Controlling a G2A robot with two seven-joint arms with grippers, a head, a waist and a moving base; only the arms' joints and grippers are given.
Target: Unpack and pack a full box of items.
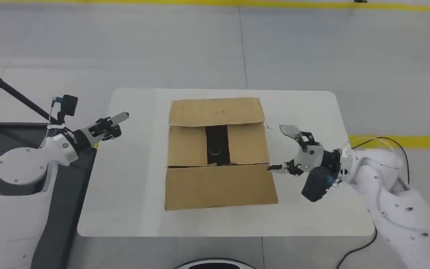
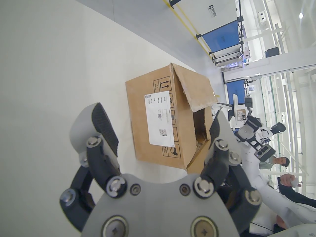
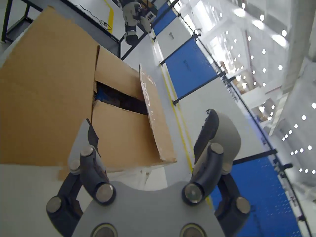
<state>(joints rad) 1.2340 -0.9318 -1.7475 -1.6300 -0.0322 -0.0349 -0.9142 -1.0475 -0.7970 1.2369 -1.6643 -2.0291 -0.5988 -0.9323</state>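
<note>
- We find the box [image 1: 201, 144] in the middle of the surface [image 1: 134, 202], its outer flaps spread and its inner flaps leaving a dark slot [image 1: 218, 144].
- The right pincer [image 1: 279, 148] is wide and empty, just beside the box's right side. We judge that a push against the near flap [image 1: 218, 187] could slide the box.
- The left pincer [image 1: 115, 124] is wide and empty, well apart from the box, so it offers no bracing.
</note>
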